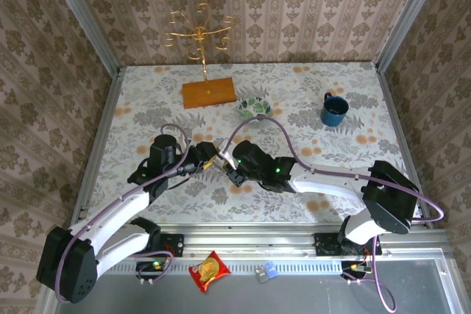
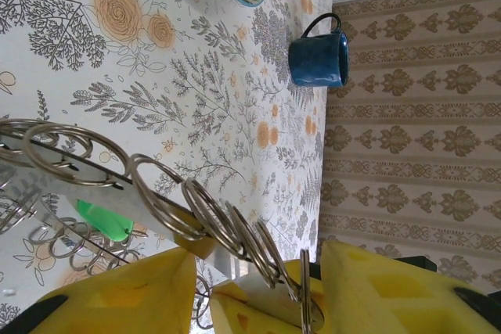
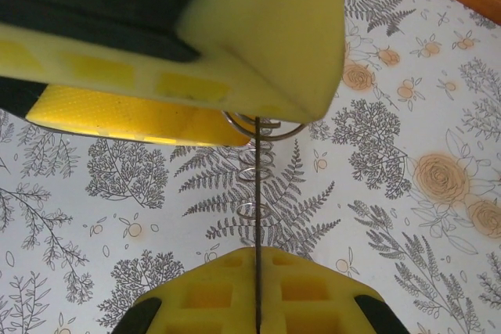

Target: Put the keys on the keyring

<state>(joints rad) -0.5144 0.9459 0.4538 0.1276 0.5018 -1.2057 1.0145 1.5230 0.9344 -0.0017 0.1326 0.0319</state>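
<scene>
The two arms met over the middle of the bench [image 1: 309, 86], a little toward its near edge, their tips almost touching. The right gripper [image 3: 257, 267] came in from the right with its fingers pressed together. It was clamped on the keyring [image 2: 243, 236], a thin flat metal strip of which showed edge-on in the slit between the yellow pads in the right wrist view. From there the keyring ran up as a flat metal strip lined with wire loops to the left gripper [image 1: 211, 157], which reached in from the left. The yellow fingers [image 2: 117, 295] of that gripper stood apart with the loops passing between them, but whether they actually pinched the wire could not be told. In the left wrist view the loops fanned out above the flowered cloth, held clear of it. The green-headed key [image 2: 106, 220] showed just beside them, low over the bench. Whether it hung on a loop could not be made out. Farther back, a green-and-white patterned bowl [image 1: 254, 106] sat near the centre, with a blue mug [image 1: 333, 110] well to its right. A gold stand [image 1: 199, 34] rose from a wooden base [image 1: 210, 93] just left of the bowl. A red snack packet [image 1: 210, 270] lay on the near ledge between the arm bases.
</scene>
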